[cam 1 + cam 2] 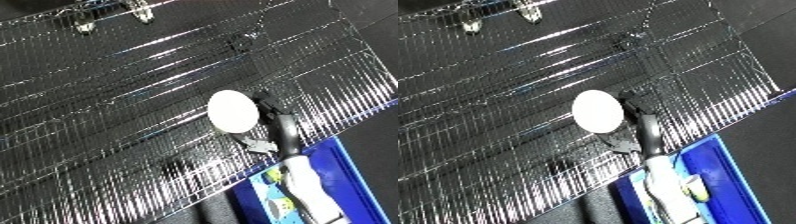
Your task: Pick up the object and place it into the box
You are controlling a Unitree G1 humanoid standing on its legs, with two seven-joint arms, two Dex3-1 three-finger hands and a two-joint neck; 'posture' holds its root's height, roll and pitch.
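The right hand (274, 117) grips a white disc (233, 111) over the wire-mesh bin's (107, 100) near edge, where it could slip outside.

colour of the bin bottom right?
Blue: the bin has bright blue walls. Clearest in the right eye view, beside the right hand holding the white disc.

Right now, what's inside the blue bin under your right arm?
The blue bin holds some light, partly yellow-green items near the right forearm, which covers much of the interior. The right robot hand holds the white disc over the wire surface, outside the bin.
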